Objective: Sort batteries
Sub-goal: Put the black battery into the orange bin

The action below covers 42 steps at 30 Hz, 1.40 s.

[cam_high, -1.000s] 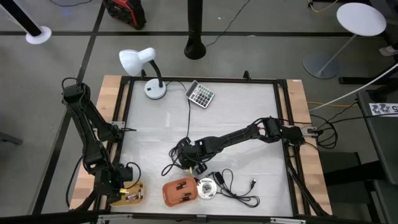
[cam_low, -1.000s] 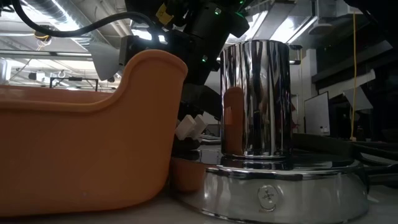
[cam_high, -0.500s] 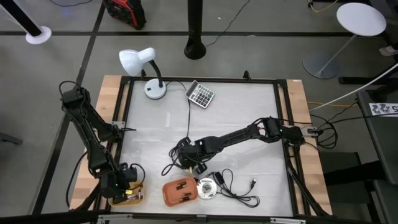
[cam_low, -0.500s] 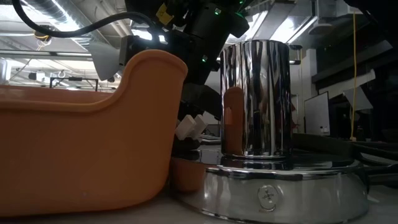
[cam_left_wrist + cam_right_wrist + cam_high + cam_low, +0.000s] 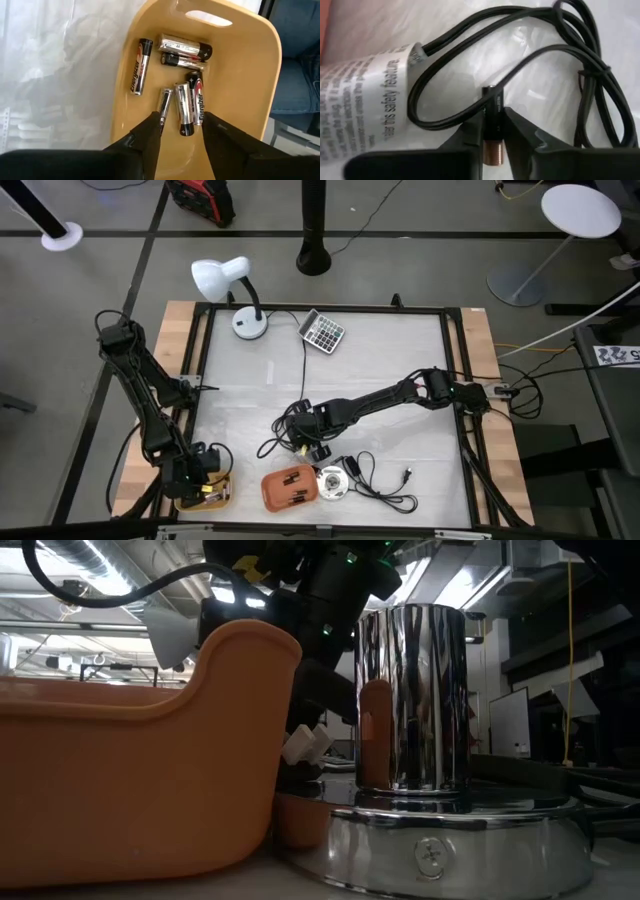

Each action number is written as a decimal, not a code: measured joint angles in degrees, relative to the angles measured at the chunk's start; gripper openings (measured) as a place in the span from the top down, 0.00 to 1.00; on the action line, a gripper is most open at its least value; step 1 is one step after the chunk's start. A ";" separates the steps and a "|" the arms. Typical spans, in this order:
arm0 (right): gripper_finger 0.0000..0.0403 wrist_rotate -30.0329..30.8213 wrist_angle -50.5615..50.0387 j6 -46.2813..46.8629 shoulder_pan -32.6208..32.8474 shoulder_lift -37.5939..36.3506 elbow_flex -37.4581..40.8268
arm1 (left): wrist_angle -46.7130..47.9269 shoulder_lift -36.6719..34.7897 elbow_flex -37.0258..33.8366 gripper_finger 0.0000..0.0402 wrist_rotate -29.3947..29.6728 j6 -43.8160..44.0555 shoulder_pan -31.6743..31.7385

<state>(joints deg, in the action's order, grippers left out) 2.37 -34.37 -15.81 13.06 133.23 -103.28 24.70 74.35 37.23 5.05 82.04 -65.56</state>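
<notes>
My right gripper (image 5: 306, 444) is above the middle of the table among black cable loops, shut on a thin dark battery (image 5: 493, 102) with a coppery end. My left gripper (image 5: 181, 134) hangs open over the yellow tray (image 5: 250, 80) at the table's near left corner (image 5: 207, 492). Several batteries (image 5: 182, 75), silvery and dark, lie flat on that tray's floor. The orange tray (image 5: 290, 488) near the front edge holds a few thin dark batteries (image 5: 296, 479). In the low view the orange tray (image 5: 130, 760) fills the left side. My right gripper pinches the thin dark battery between its two fingers (image 5: 470, 132). The fingers lie along the battery. Its dark end (image 5: 492, 93) sticks out past the fingertips, under a loop of black cable. Whether it is lifted clear of the table I cannot tell.
Black cables (image 5: 590, 75) with a white printed label (image 5: 365, 95) lie around the right gripper. A chrome cylinder on a round base (image 5: 410, 700) stands right of the orange tray (image 5: 331, 482). A calculator (image 5: 322, 332) and a white desk lamp (image 5: 222, 278) are at the far edge.
The left arm has shifted a little lower, its gripper opening wider over the yellow tray. The right gripper has moved slightly, and the cable loop to its left has shifted with it.
</notes>
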 joint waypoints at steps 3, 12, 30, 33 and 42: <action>0.94 0.06 0.00 1.03 0.00 -0.02 -0.04 | -0.01 0.00 0.00 0.68 0.03 0.00 0.00; 0.94 0.04 -2.07 1.27 0.00 0.14 -1.64 | 0.01 -0.07 0.00 0.68 1.15 -0.02 0.00; 0.94 1.07 -23.62 1.24 0.13 0.22 -17.12 | 0.23 -0.07 -0.02 0.68 11.20 -7.17 0.07; 0.94 1.09 -26.84 1.30 0.13 0.20 -19.80 | 0.20 -0.07 -0.02 0.68 13.34 -9.78 0.43; 0.94 -0.56 -37.14 9.69 0.11 0.02 -25.87 | 0.23 -0.07 -0.02 0.68 25.31 -22.16 4.62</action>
<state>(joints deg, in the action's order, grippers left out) 1.81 -71.51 -6.12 13.17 133.25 -129.15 24.93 74.28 37.21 30.36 59.88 -60.94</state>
